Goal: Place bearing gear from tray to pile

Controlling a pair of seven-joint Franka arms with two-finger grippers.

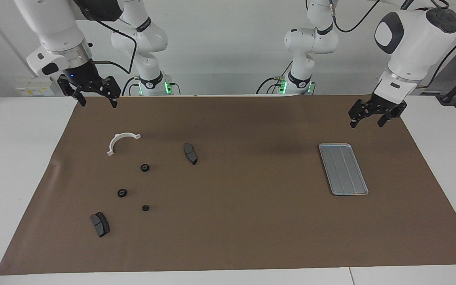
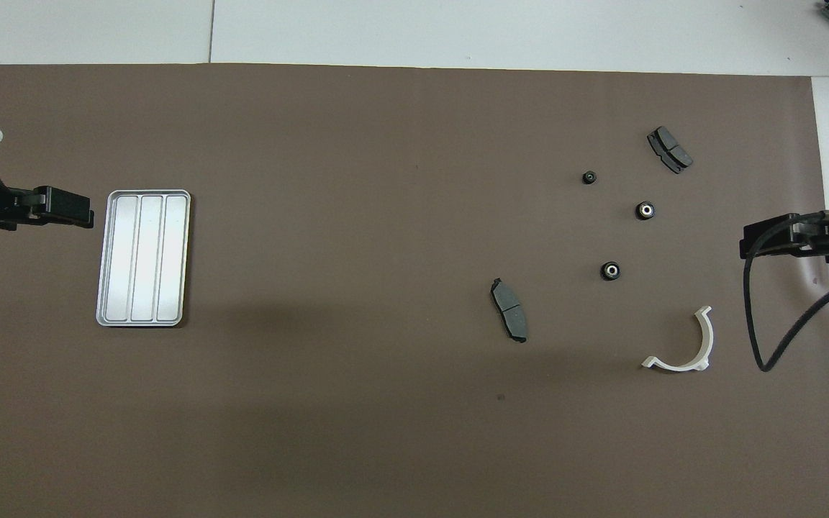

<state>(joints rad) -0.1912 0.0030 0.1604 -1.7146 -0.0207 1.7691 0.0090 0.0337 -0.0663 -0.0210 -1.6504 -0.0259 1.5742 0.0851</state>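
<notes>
overhead view: ridged silver metal tray (image 2: pixel 143 257) bare, round black gears (image 2: pixel 610 270) scattered, left tool (image 1: pixel 366 117) and right tool (image 1: pixel 97 97) both spread, empty

- In the overhead view, the picture's edge cuts off both arms, leaving the black left gripper (image 2: pixel 62 208), black right gripper (image 2: pixel 767 241) and part of the white left arm.
- The three small black round gears (image 1: pixel 145 168) are too small to show teeth.

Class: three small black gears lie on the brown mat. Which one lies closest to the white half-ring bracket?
The gear nearest the robots, just past the bracket; the other two gears lie farther out.
</notes>
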